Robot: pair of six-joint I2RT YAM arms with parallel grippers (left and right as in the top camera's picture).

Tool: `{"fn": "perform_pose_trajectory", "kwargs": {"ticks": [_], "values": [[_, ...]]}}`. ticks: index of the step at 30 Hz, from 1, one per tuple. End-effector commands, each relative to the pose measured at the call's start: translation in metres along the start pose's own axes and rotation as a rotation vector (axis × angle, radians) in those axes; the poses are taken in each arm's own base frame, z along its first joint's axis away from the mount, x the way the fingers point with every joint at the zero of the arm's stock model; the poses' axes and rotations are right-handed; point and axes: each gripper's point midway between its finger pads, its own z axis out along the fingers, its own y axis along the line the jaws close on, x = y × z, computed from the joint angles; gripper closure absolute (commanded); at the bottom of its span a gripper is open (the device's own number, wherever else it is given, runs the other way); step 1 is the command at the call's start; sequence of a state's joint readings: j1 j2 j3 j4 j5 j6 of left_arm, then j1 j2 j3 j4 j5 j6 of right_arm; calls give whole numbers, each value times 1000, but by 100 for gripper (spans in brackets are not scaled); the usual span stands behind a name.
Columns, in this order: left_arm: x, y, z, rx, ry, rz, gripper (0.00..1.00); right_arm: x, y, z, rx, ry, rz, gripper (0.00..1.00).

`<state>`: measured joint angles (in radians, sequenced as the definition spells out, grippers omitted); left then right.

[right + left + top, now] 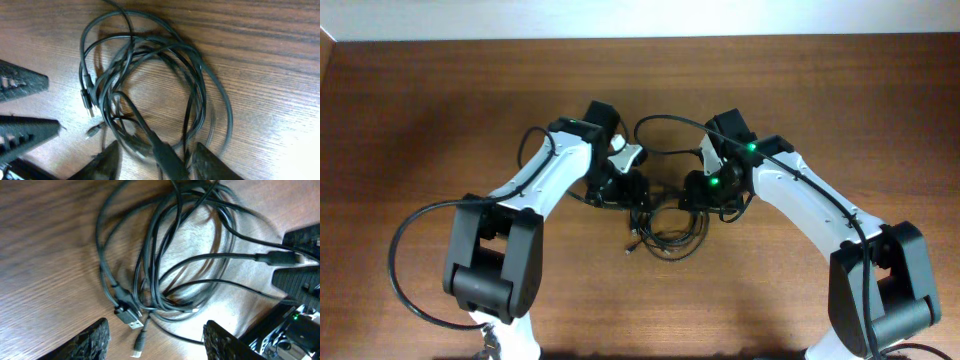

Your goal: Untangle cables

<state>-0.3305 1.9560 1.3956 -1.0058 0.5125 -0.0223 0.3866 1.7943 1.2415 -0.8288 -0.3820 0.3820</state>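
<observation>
Over on the left, the left hand (pixel 155 326) hangs low over the bench (pixel 45 255), fingers spread wide and holding nothing. Just ahead of its fingertips lies a flat silvery USB plug (pixel 131 320), with a smaller plug (pixel 139 342) beside it, right in the gap.

Moving to the middle, there are the cables (pixel 154 265): thin black cords lying flat on the wood between the two arms, looped over one another in a loose, roughly round coil. Several strands bunch together along the lower side, and that's where the crossing looks thickest.

My read is that these are light, limp and smooth-jacketed. Tug one strand and the whole bundle is likely to slide along with it instead of coming apart, so one hand probably has to pin while the other draws. A pinch mid-cord could slip. The stiff plug ends are the better hold, and that silvery plug sits free at the coil's edge.

Now to the right: the right hand (pixel 156 146) is down at the coil's rim, fingers parted to a middling gap, straddling a thicker moulded plug body (pixel 277 257). The pads don't look pressed onto it, though that view is blurred. The cord behind that plug runs straight back into the tangle, so a hard pull from here could tighten the loops.
</observation>
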Motion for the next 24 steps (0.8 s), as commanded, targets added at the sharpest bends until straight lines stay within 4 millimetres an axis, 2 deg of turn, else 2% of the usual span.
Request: {"fn": "perform_pose_trajectory", "kwargs": {"ticks": [1,3,5,9,11,14,16,18,19,20,22,24], "values": [[0,-5,3,-47,3,10,39,-2,-5,-3,25,-13,-6,43],[0,-8,8,-75,5,0,41,-8,-17,-8,27,-28,33,40],[-2,-14,12,-79,-2,23,45,-15,-42,-18,38,-39,120,40],[-5,7,25,-272,-21,-76,48,-3,-92,-26,120,-1,245,38],[-8,8,34,-297,-28,-87,51,7,-99,-20,127,21,263,38],[-16,3,55,-294,-37,-67,67,16,-104,-9,130,36,267,38],[-17,3,61,-298,-34,-60,77,19,-106,-6,130,37,268,38],[-16,8,65,-318,-28,-68,100,21,-107,-4,132,46,271,38],[-16,3,66,-292,-23,-63,100,21,-107,-4,128,46,270,38],[-18,-14,63,-214,-16,22,100,21,-106,-4,127,46,256,39],[-25,-33,37,-146,-33,125,100,22,-99,-4,81,60,166,39],[-33,-47,-23,-122,-99,155,100,23,-64,-5,-128,81,46,39]]}}
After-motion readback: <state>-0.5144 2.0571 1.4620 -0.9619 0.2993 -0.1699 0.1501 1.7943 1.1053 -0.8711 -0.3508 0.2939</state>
